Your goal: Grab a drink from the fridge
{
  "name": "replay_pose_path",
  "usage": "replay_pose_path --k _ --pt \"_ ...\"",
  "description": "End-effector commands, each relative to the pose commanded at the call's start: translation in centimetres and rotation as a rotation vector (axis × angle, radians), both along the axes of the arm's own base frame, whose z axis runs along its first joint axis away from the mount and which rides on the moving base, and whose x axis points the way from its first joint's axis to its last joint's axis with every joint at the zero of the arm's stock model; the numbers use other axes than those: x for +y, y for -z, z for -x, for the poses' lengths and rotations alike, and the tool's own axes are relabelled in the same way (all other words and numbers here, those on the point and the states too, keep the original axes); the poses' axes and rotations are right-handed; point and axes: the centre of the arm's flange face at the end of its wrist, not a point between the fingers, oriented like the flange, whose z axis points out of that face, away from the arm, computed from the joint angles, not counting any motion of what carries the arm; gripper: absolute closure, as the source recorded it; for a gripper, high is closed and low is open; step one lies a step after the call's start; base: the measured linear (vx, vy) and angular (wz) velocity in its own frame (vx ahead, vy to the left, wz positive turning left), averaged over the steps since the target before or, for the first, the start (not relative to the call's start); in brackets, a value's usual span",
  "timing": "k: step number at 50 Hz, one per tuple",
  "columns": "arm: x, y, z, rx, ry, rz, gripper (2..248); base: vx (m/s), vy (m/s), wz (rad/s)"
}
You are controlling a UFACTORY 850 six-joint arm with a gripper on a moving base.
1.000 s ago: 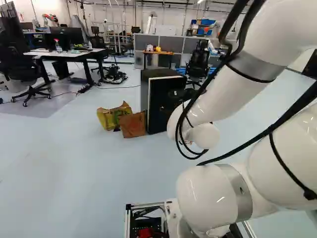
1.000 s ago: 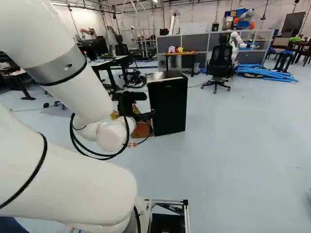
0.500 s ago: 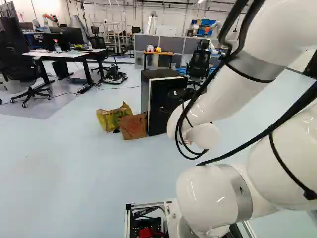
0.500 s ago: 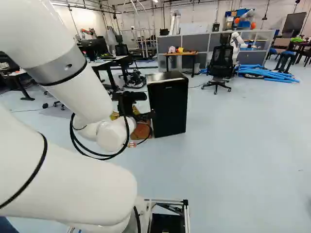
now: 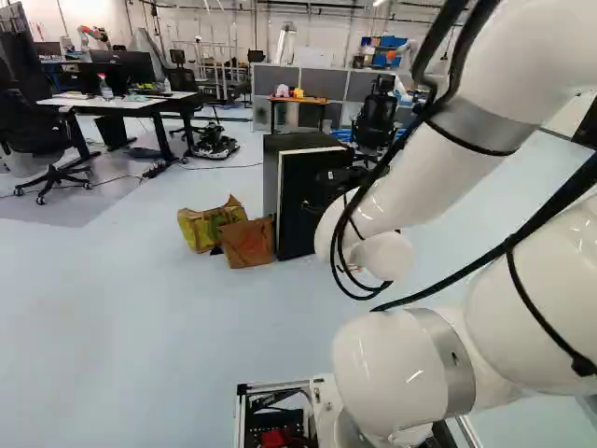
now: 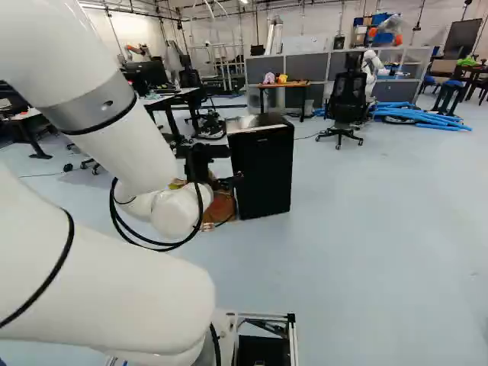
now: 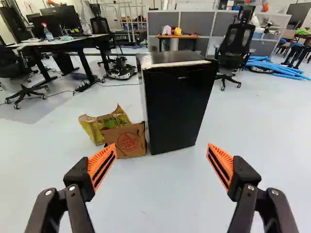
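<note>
Floor [image 5: 168, 327] of pale blue-grey is seen stretching through a large workroom, bounded at the back by a grey partition [image 7: 197, 22]. Upon it a black fridge [image 7: 180, 102] is seen upright ahead of the gripper [image 6: 226, 181], its door closed and its contents hidden; any drink inside cannot be seen. A brown paper bag [image 7: 124, 141] marked with a red circle is pictured against the fridge's lower corner, backed by a crumpled yellow-green bag [image 7: 92, 128]; what is held in either cannot be told. In the left base view, the fridge door is partly screened by the white arm [image 5: 401, 187]. In the wrist view, the two orange-padded fingers [image 7: 101, 166] are spread wide with nothing gripped, and the fridge's foot is framed beyond the gap. Behind the fridge, pink and yellow objects are carried on a small wood-topped table [image 7: 189, 37], flanked by a black office chair [image 7: 235, 46] and heaped blue tubes [image 7: 282, 68]. Monitors [image 7: 63, 19] and a spray bottle [image 7: 47, 33] are borne by a desk [image 7: 73, 42] at the left of the left base view.
</note>
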Motion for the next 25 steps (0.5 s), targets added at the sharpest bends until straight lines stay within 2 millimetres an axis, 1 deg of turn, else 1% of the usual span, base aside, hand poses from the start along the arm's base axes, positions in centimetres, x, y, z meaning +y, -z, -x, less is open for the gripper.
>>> replay_pose_path --k 8,25 --pt "0.0 0.0 0.0 0.0 0.0 0.0 3 0.099 -0.049 0.033" --pt "0.0 0.0 0.0 0.0 0.0 0.0 3 0.093 -0.025 0.118"
